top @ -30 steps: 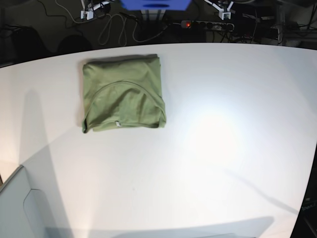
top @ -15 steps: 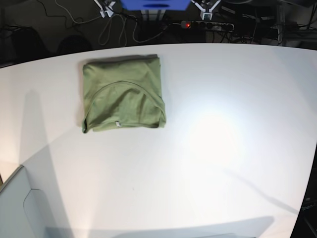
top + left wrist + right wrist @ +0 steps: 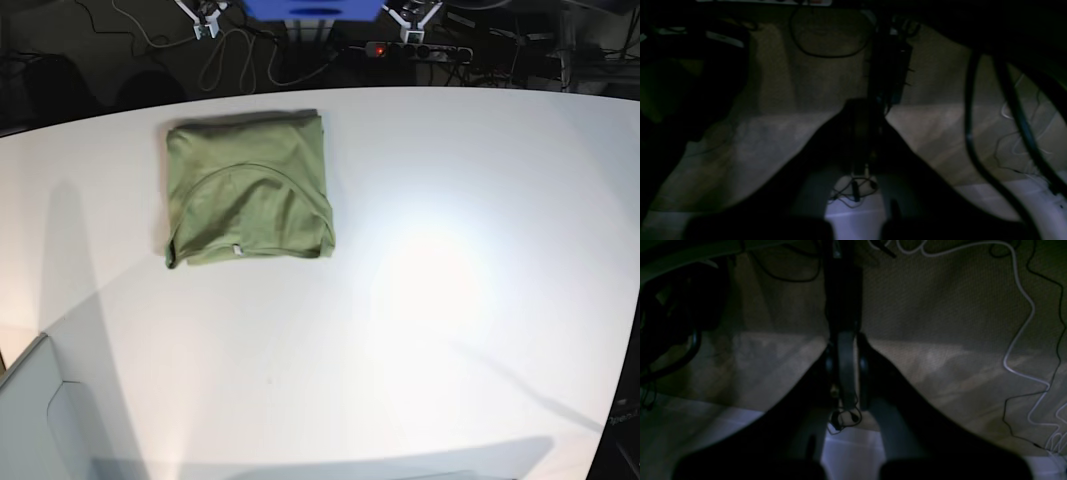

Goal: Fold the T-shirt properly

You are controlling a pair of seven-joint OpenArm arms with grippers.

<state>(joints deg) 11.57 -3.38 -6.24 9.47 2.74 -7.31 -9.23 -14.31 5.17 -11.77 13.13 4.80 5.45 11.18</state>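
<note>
The sage-green T-shirt (image 3: pixel 248 190) lies folded into a rough square on the far left part of the white table (image 3: pixel 450 280), with its small white tag (image 3: pixel 238 249) at the near edge. My right gripper (image 3: pixel 203 14) and left gripper (image 3: pixel 413 16) sit beyond the table's far edge, beside the blue base (image 3: pixel 313 8), far from the shirt. In the dark wrist views each gripper, left (image 3: pixel 862 106) and right (image 3: pixel 844 340), appears as dark fingers converging to a point over the floor, holding nothing. The shirt is out of view in both wrist views.
Cables (image 3: pixel 240 55) and a power strip (image 3: pixel 420 49) lie on the dark floor behind the table. A grey panel (image 3: pixel 40 420) stands at the near left corner. The wrist views show floor, a white cable (image 3: pixel 1023 333) and dark cables (image 3: pixel 973 133).
Both grippers have shifted inward along the top edge toward the blue base. The T-shirt has not moved.
</note>
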